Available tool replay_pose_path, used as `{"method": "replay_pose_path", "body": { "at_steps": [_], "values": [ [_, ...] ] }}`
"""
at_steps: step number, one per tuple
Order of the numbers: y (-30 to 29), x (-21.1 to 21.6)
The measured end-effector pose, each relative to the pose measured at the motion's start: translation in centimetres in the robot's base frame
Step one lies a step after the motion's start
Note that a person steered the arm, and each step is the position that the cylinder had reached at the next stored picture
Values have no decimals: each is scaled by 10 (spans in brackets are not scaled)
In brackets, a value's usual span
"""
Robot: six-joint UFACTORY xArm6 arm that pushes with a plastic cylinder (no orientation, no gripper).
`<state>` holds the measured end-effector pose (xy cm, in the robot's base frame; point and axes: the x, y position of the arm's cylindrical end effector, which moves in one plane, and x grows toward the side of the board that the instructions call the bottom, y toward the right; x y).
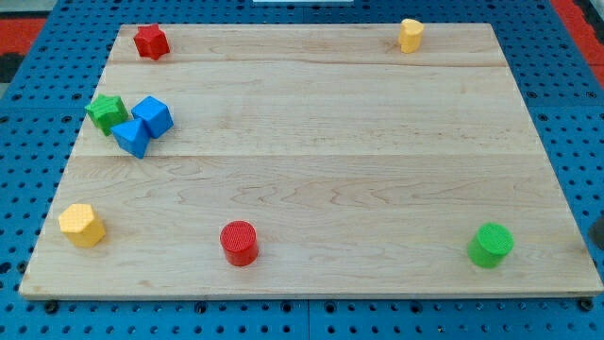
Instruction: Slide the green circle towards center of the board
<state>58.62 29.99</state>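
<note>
The green circle [491, 245] is a short green cylinder standing near the board's bottom right corner. A dark shape at the view's right edge looks like my rod, mostly cut off by the frame. My tip [597, 248] is off the board, to the right of the green circle and apart from it.
On the wooden board [321, 142] a red cylinder [239, 243] stands at bottom centre-left and a yellow hexagon [82, 225] at bottom left. A green star [107, 112], a blue cube [152, 116] and a blue triangle [132, 138] cluster at left. A red block [151, 42] is top left and a yellow block [410, 35] top right.
</note>
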Motion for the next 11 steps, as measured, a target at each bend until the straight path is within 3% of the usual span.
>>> {"method": "replay_pose_path", "body": {
  "at_steps": [3, 4, 5, 7, 8, 9, 10, 11],
  "values": [
    [-198, -42],
    [-155, -1],
    [-194, 21],
    [-288, -33],
    [-289, -29],
    [-239, 0],
    [-226, -24],
    [-273, -67]
  ]
}}
